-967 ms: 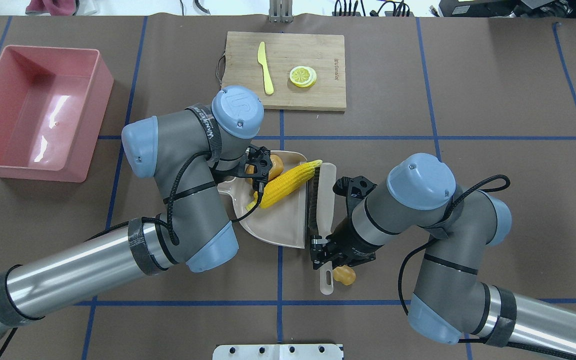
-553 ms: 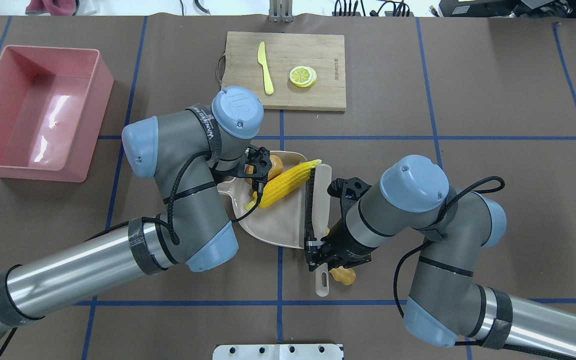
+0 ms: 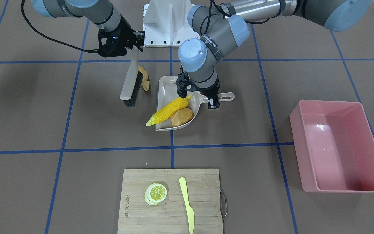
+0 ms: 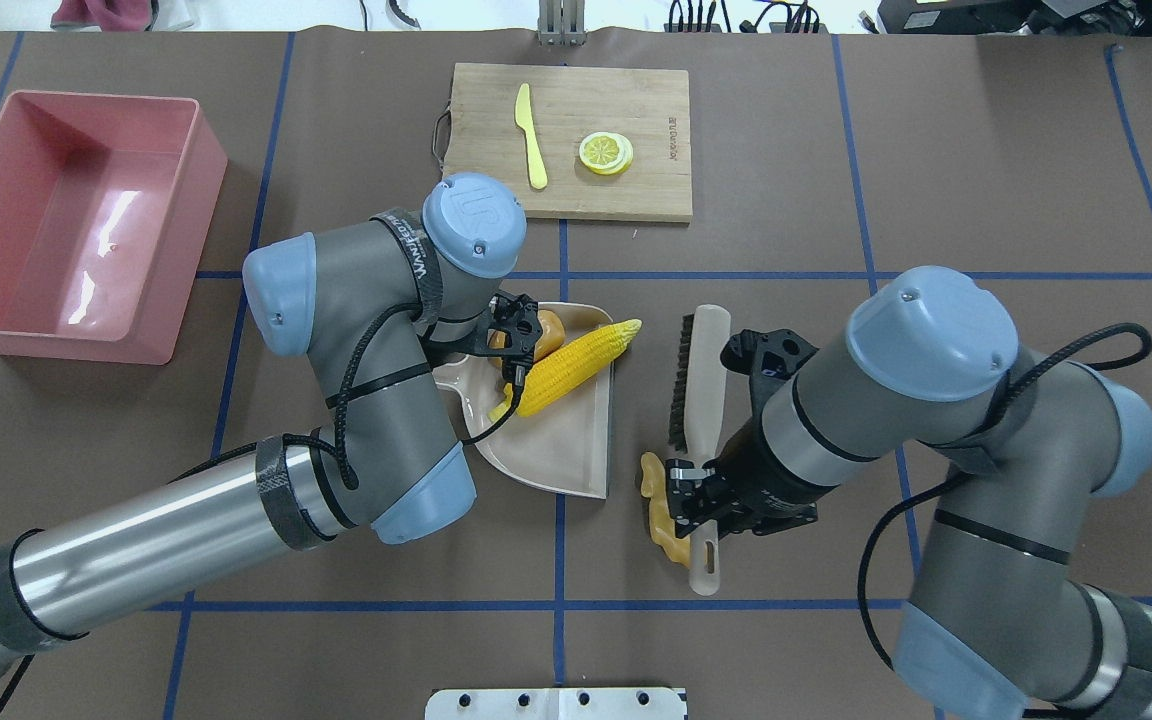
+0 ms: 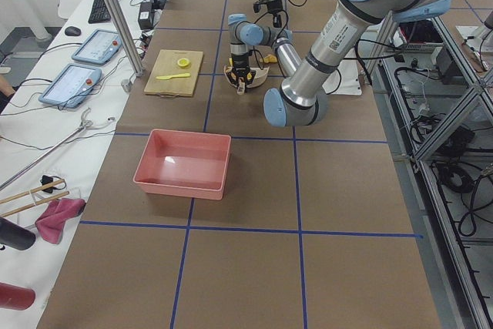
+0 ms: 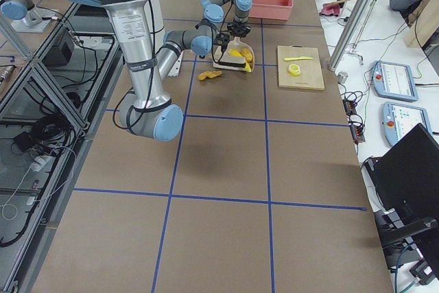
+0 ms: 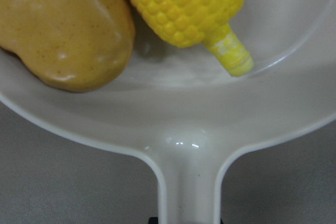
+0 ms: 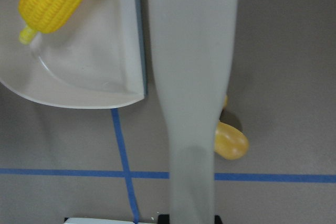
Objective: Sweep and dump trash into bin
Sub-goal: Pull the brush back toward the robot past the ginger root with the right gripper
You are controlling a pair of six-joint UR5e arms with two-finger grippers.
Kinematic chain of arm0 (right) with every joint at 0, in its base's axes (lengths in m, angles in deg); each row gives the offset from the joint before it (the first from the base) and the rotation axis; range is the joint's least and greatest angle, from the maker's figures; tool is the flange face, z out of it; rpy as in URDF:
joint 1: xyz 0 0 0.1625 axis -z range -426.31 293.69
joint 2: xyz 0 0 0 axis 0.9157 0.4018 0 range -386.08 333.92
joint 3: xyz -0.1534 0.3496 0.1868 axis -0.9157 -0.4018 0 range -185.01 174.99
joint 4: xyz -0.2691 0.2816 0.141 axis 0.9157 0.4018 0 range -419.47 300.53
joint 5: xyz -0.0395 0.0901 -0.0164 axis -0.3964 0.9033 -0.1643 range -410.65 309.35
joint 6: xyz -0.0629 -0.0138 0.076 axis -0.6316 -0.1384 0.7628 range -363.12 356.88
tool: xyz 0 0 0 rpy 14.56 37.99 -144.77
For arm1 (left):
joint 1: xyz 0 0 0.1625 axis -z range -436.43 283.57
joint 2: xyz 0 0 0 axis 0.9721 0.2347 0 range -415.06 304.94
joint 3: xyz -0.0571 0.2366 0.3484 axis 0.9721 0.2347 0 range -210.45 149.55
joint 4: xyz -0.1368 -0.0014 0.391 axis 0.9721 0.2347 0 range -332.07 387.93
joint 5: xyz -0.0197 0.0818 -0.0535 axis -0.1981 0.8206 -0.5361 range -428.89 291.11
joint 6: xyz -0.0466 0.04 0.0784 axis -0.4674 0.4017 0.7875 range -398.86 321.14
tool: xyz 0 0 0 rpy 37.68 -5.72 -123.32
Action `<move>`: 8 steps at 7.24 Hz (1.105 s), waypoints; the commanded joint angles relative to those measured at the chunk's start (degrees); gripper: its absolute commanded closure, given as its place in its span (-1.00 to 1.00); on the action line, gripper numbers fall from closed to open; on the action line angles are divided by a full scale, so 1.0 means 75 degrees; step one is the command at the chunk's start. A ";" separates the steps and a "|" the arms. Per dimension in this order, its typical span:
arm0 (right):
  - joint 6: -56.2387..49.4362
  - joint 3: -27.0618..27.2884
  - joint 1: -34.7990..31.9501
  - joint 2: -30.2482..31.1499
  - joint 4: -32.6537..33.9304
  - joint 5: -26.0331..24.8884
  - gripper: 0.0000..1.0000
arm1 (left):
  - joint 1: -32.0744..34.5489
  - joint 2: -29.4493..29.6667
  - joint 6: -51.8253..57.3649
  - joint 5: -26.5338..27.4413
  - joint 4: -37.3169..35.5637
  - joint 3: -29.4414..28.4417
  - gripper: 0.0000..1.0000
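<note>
Right gripper (image 4: 696,500) clenched on my brush (image 4: 701,380) handle | ginger root (image 4: 658,510) on the bench (image 4: 936,150) just beside that handle, outside the dustpan (image 4: 566,450) | left gripper (image 3: 213,100) grasping my dustpan's handle; corn cob (image 4: 576,365) and potato (image 3: 182,117) lie inside | bin (image 4: 198,250) far left, well apart | cutting board (image 4: 636,100) with knife (image 4: 531,135) and lemon slice (image 4: 606,153) farthest

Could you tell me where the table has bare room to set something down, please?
The table is bare between the bin and the board, and again on the robot's right of the board. It is crowded from the dustpan to the brush, with the ginger beside the brush handle.
</note>
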 commanded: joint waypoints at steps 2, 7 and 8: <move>0.1770 0.0663 0.0678 0.0807 -0.0227 -0.0157 1.00 | 0.0000 0.0078 0.0002 0.0009 -0.0500 0.0020 1.00; 0.3930 0.0886 0.2051 0.0866 -0.0286 -0.0883 1.00 | -0.0012 0.0125 0.0014 0.0148 -0.0584 0.0032 1.00; 0.4268 0.0874 0.2261 0.0843 -0.0286 -0.0907 1.00 | -0.0070 0.0125 0.0014 0.0161 -0.0583 0.0021 1.00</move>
